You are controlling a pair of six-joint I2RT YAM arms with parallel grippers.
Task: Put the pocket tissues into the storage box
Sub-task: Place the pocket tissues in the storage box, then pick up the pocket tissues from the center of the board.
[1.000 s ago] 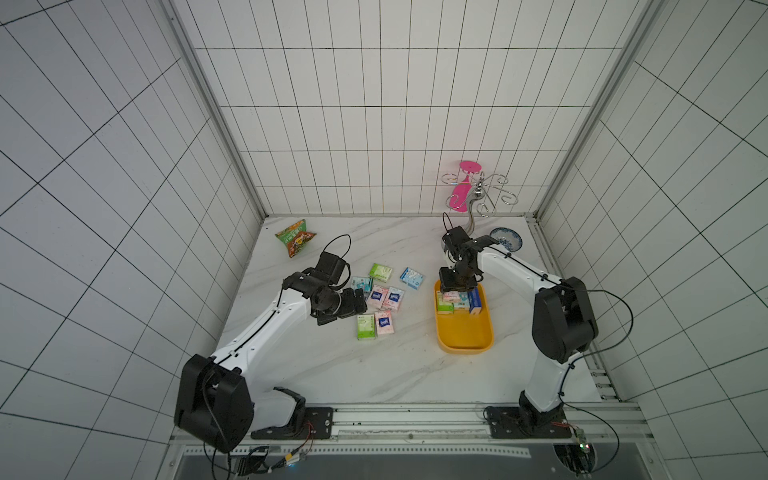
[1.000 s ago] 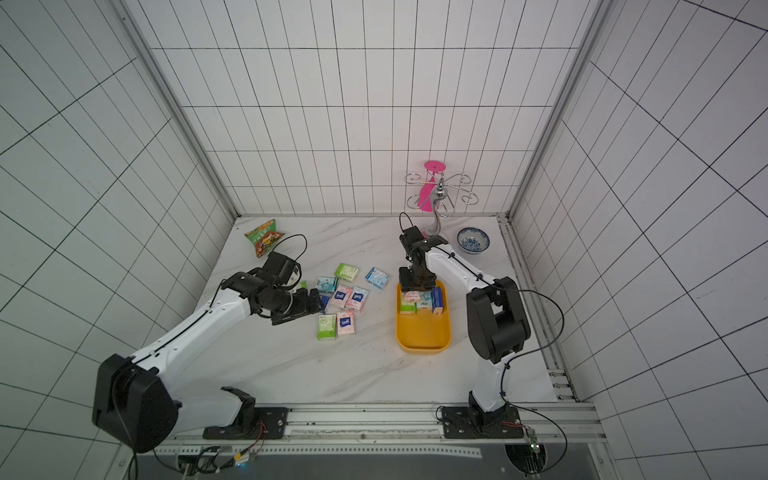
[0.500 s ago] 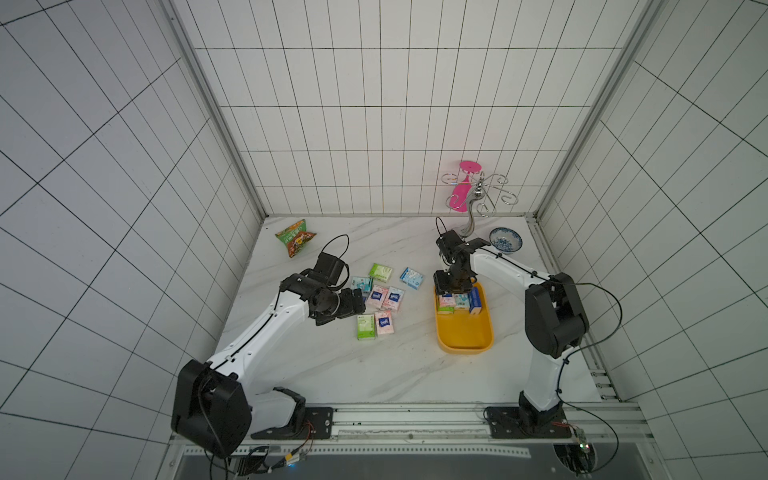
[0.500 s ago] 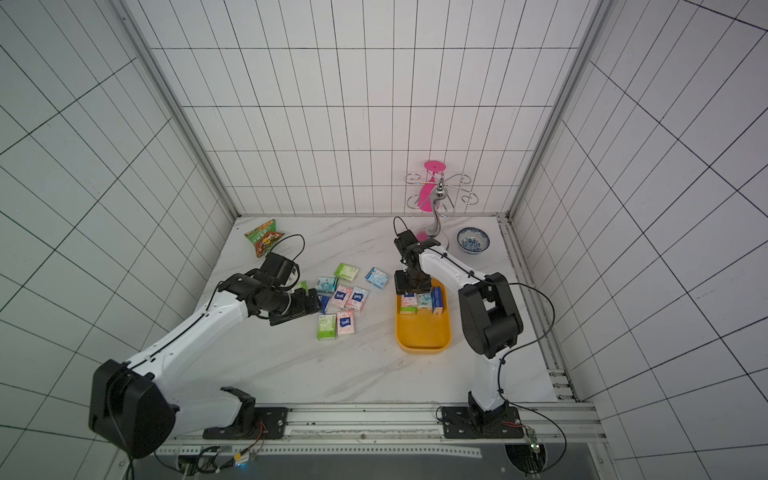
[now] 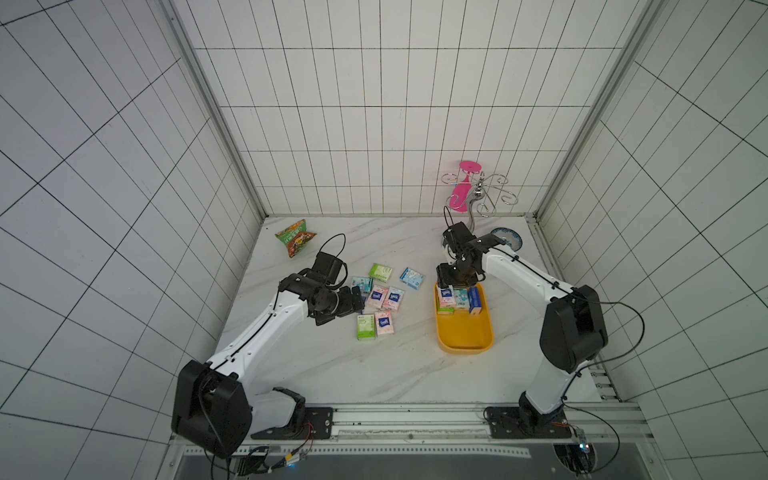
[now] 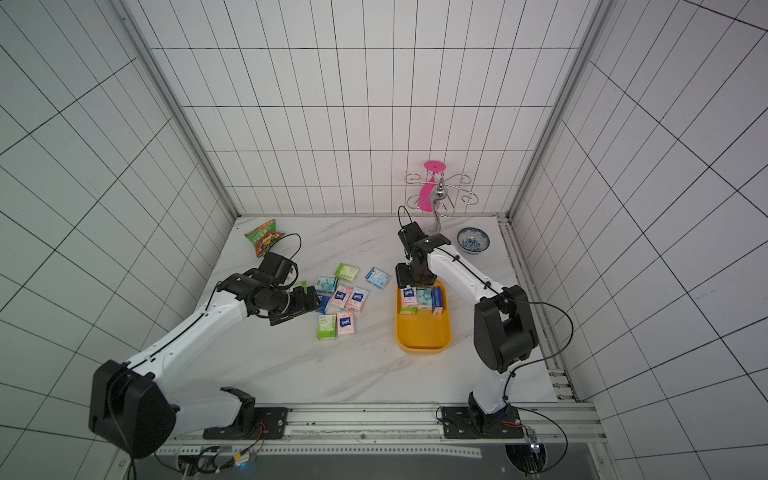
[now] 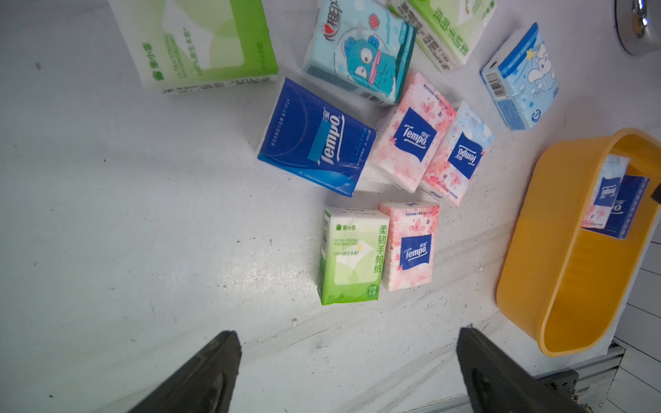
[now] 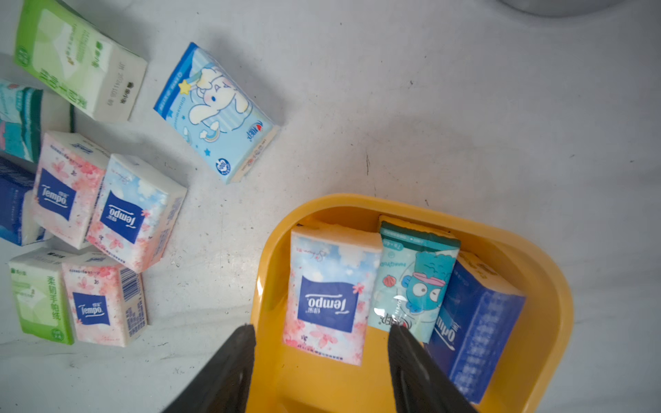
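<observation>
The storage box (image 5: 464, 338) (image 6: 422, 336) is a shallow yellow-orange tray right of centre in both top views. Four pocket tissues lie at its far end: a pink-white packet (image 8: 331, 293) on a green one, a teal one (image 8: 415, 282) and a dark blue one (image 8: 475, 321). My right gripper (image 8: 320, 329) (image 5: 451, 281) hovers open over the pink-white packet, holding nothing. Several more pocket tissues (image 5: 382, 297) lie loose mid-table, among them a dark blue packet (image 7: 314, 139) and a light green one (image 7: 352, 255). My left gripper (image 7: 347, 332) (image 5: 356, 298) stands wide open at the cluster's left edge, empty.
A crinkled green-orange snack bag (image 5: 296, 243) lies at the back left. A blue-and-white bowl (image 5: 508, 237) and a chrome wire stand (image 5: 478, 199) with a pink piece are at the back right. The box rim (image 7: 558, 229) stands close to the loose packets.
My right jaws have spread wider over the box's far end, and the pink-white packet lies free beneath them. The left arm has barely moved.
</observation>
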